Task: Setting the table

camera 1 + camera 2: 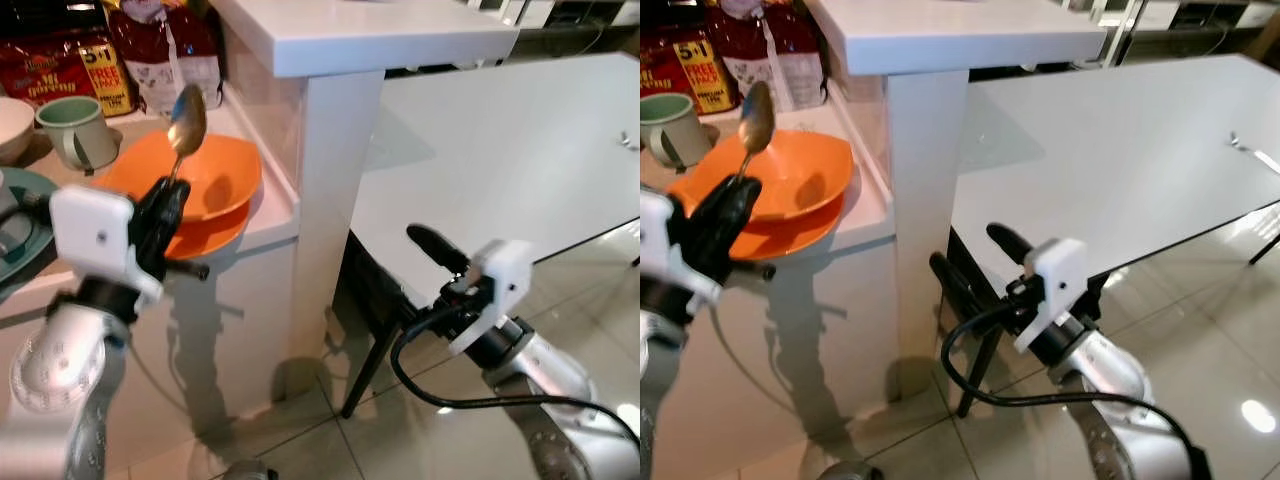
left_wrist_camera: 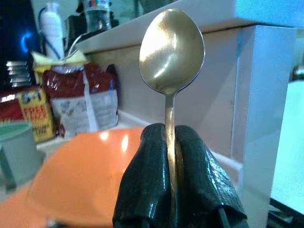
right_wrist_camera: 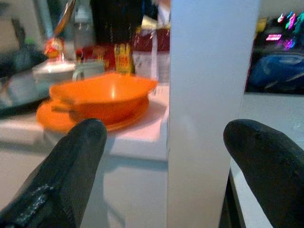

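While its left gripper [image 1: 172, 200] holds a gold-coloured spoon [image 1: 186, 125] upright, jaws clamped on the handle and bowl uppermost, a humanoid house robot stands at the white pillar [image 1: 330, 200] that ends a kitchen worktop [image 1: 262, 232]. The spoon is raised above an orange bowl [image 1: 215, 175] nested on an orange plate [image 1: 205, 235] near that worktop's pillar end, with a pale green mug [image 1: 75, 130] and packets of food [image 1: 160, 50] toward its back edge. The right gripper [image 1: 975, 262] hangs low in front of the pillar, jaws wide apart and holding nothing. Beyond the pillar, the white dining table [image 1: 500, 160] is almost bare; one small metal item [image 1: 1250, 150], too small to identify, lies near its far right edge. Table-setting appears barely begun: the spoon is in hand but not laid, and the bowl, plate and mug are not yet carried across.
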